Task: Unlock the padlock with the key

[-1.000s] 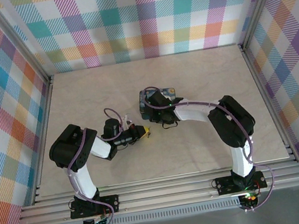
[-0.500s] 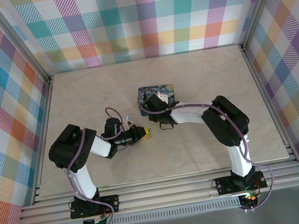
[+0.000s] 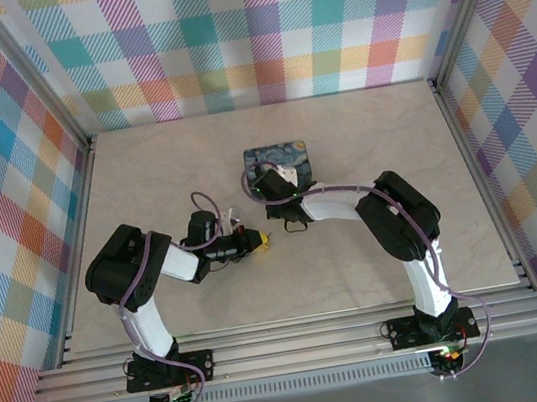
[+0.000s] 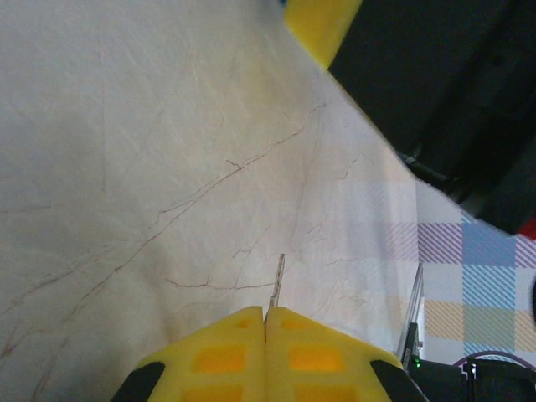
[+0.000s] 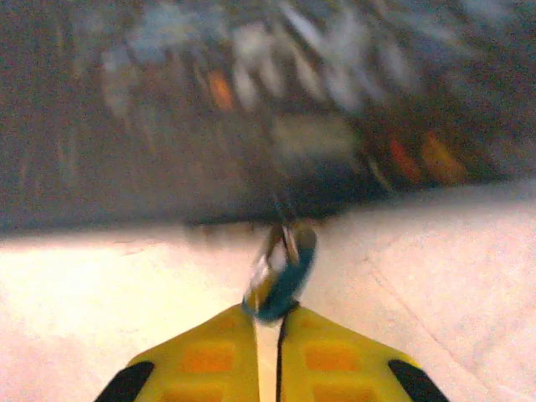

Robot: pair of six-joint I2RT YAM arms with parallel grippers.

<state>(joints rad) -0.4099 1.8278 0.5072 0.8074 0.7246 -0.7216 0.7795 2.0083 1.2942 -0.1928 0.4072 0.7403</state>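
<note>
In the left wrist view my left gripper (image 4: 266,316) is shut on the key (image 4: 275,280), whose slim blade sticks out past the yellow fingertips over bare table. My right gripper (image 5: 270,314) is shut on the padlock (image 5: 280,272), a small yellowish, blue-tinted lock that hangs against the side of the dark blue tin box (image 5: 251,100); the view is blurred. From above, the left gripper (image 3: 263,242) sits a short way left and below the right gripper (image 3: 258,184) at the tin box (image 3: 288,163). A yellow fingertip (image 4: 321,25) and black body of the right arm (image 4: 435,92) show ahead of the key.
The tin box stands mid-table. The right arm (image 3: 350,204) curves across the middle from the right. Checked walls (image 3: 253,31) and aluminium rails (image 3: 300,343) enclose the marble-patterned table (image 3: 142,169).
The right gripper has stayed at the tin box's near side, with more of the lid showing. The left gripper has barely moved.
</note>
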